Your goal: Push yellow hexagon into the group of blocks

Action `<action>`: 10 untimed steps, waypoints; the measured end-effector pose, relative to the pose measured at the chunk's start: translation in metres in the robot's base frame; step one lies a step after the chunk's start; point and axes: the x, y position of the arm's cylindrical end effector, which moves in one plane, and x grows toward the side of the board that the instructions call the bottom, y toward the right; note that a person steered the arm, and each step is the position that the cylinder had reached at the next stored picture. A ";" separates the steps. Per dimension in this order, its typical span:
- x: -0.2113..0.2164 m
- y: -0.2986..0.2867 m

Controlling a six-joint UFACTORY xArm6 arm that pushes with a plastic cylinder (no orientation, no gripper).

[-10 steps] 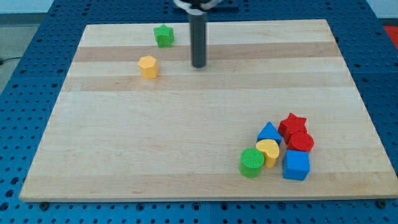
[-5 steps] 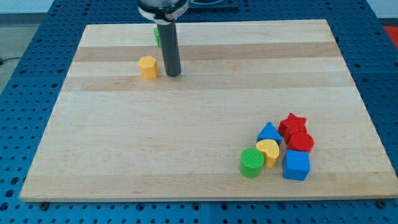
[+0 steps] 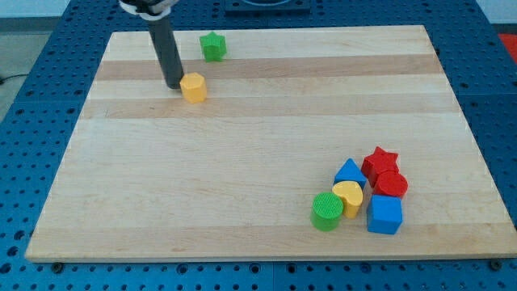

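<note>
One yellow hexagon block point(image 3: 193, 86) sits on the pale wooden board point(image 3: 242, 178) near the view's top left, just to the view's right of my tip point(image 3: 173, 85), touching it or nearly so. The arm ends in a plain dark rod, so there are no jaws to spread or press. One green star block point(image 3: 213, 46) lies up and right of my tip. Far down and right of it cluster six blocks: one red star point(image 3: 380, 160), one red cylinder point(image 3: 391, 183), one blue triangle point(image 3: 350, 172), one blue cube point(image 3: 384, 214), one yellow heart point(image 3: 349, 196), one green cylinder point(image 3: 327, 210).
</note>
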 end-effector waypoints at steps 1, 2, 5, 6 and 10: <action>0.003 0.022; 0.013 0.052; 0.084 0.121; 0.061 0.118; 0.109 0.227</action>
